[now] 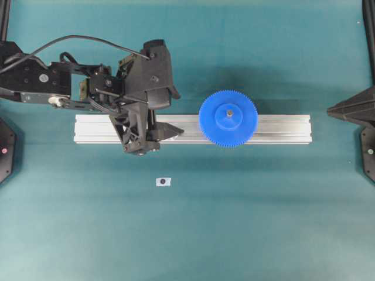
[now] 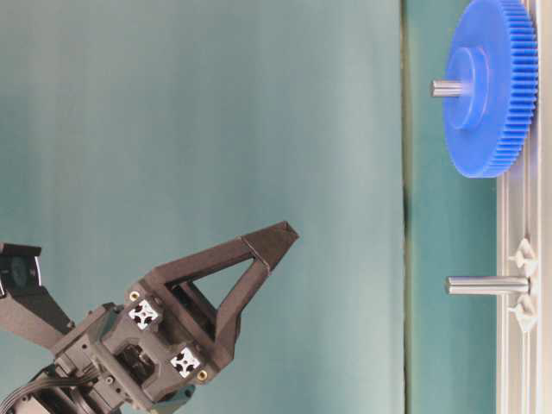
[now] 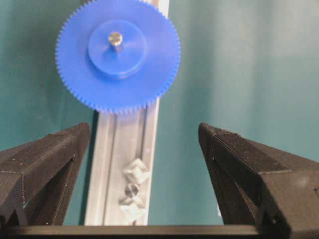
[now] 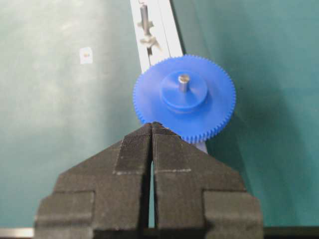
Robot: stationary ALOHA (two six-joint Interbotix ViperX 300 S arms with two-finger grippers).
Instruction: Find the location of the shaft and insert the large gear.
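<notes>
the large gear [image 1: 228, 117] already sat flat on a shaft [image 3: 115, 40] on the rail [image 1: 281, 129], just ahead of the left gripper [image 3: 144, 149], whose fingers were spread empty, while the right gripper [image 4: 152, 130] was pinched closed on nothing.

The gear [image 1: 228, 118] is a bright blue toothed disc with a raised round hub. It lies flat on the rail [image 1: 281, 129], overhanging both of the rail's long edges, and a thin metal-grey pin pokes up through its centre hole. A second shaft [image 3: 132, 189] stands bare and upright on the same rail, between two clear diamond-shaped feet, well apart from the gear.
</notes>
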